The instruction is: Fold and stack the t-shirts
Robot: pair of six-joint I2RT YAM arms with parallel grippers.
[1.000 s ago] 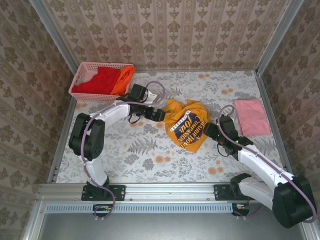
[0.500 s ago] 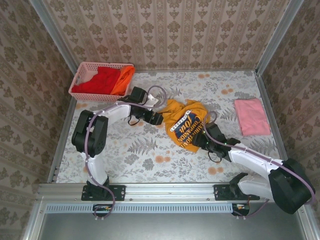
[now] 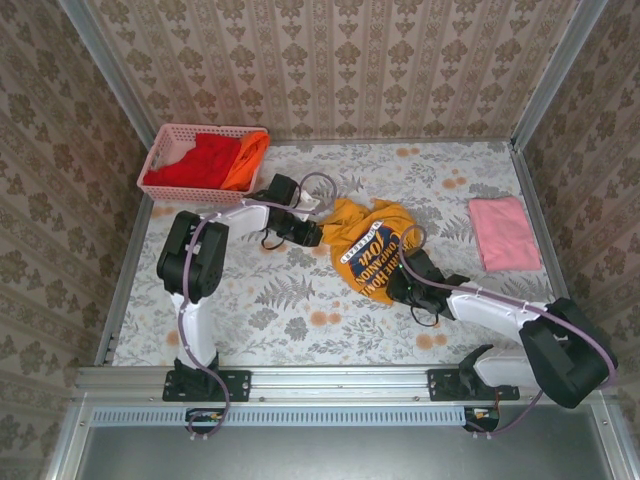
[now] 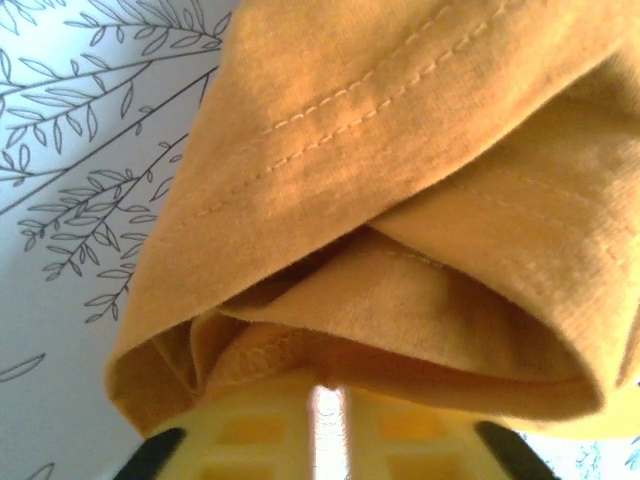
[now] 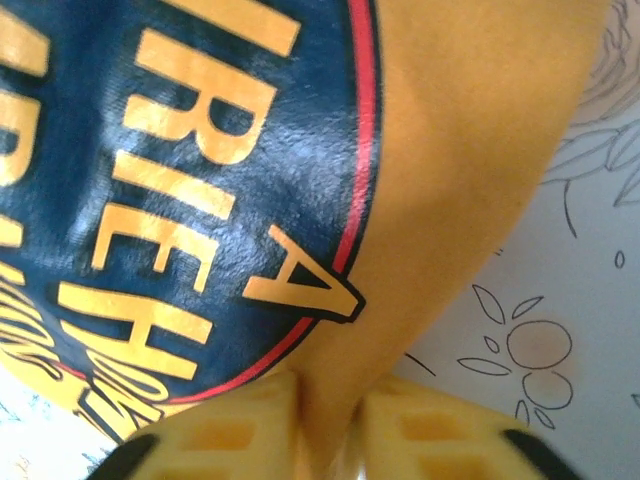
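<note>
Yellow t-shirt (image 3: 372, 248): crumpled mid-table with its logo up, not yet spread or folded.
Pink t-shirt (image 3: 503, 232): folded flat at the yellow one's 3 o'clock, well apart from it; it looks finished.
Red t-shirt (image 3: 205, 160), orange t-shirt (image 3: 247, 158): heaped in the basket (image 3: 165, 143) at 10 o'clock.
Progress: early, I judge; one of four shirts is folded and nothing is stacked.
Left gripper (image 3: 318, 232): at the yellow shirt's 9 o'clock edge, jaws closed on a hemmed fold, arm stretched low.
Right gripper (image 3: 398, 285): at 5 o'clock, pads (image 5: 250, 430) pinching cloth beside the logo, forearm low over the table (image 3: 280, 300).
</note>
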